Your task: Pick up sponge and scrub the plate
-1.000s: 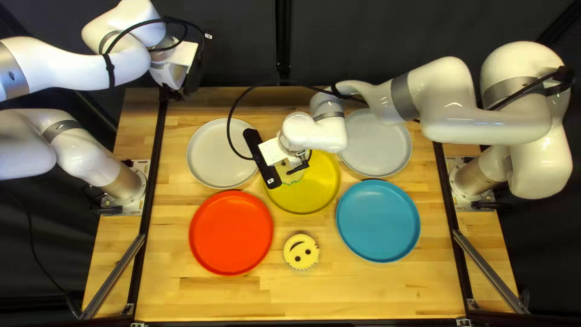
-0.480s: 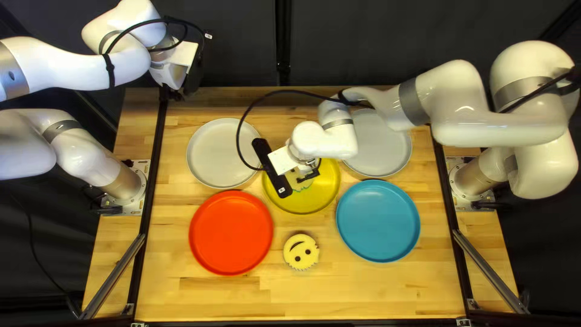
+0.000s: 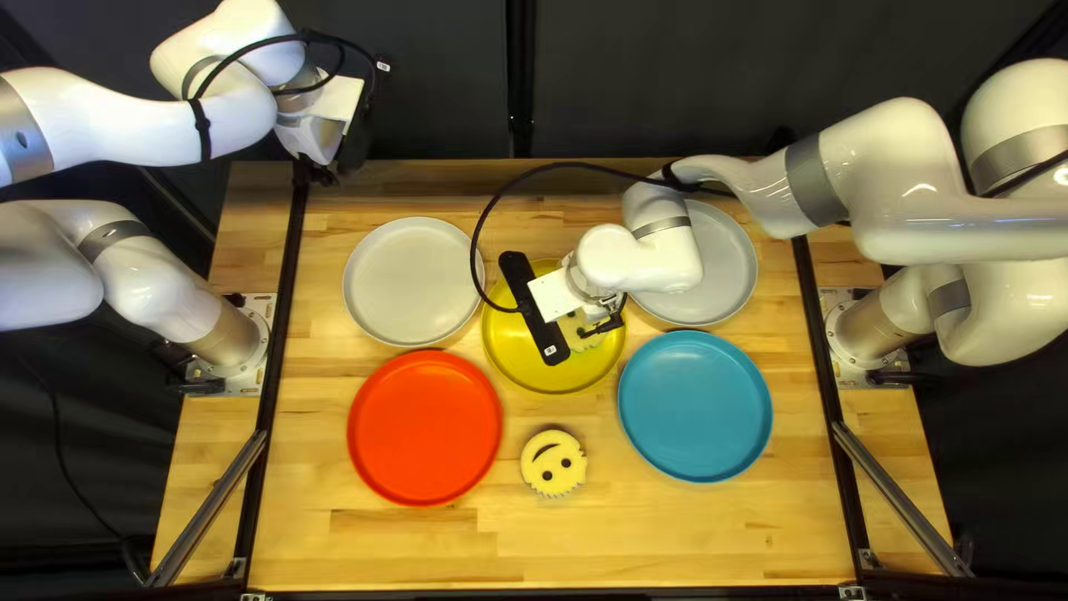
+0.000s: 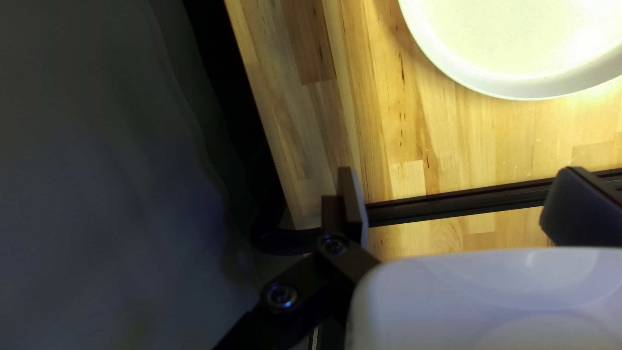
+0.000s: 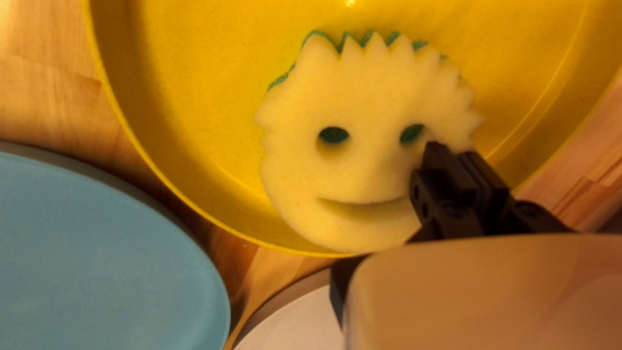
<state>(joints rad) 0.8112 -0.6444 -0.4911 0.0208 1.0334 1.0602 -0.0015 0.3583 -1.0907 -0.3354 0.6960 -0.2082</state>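
Note:
In the top left view my right gripper (image 3: 609, 316) is over the yellow plate (image 3: 539, 367), with a pale yellow sponge (image 3: 581, 336) at its fingers. The right wrist view shows the smiley-faced sponge (image 5: 337, 172) in the yellow plate (image 5: 188, 123), green backing peeking out along its jagged edge. My right gripper (image 5: 457, 162) is shut on the sponge's side, close by one eye hole; its fingertips partly hide that edge. My left gripper (image 3: 324, 174) hangs at the table's far left corner, and in the left wrist view the left gripper (image 4: 453, 201) is open and holds nothing.
A second smiley sponge (image 3: 553, 463) lies between the red plate (image 3: 425, 427) and the blue plate (image 3: 695, 406). Two grey plates, one on the left (image 3: 409, 282) and one on the right (image 3: 712, 267), flank the yellow one; my right arm crosses above the right one.
My right gripper and the sponge have moved rightward and slightly nearer across the yellow plate. The left arm and the other plates stay where they were.

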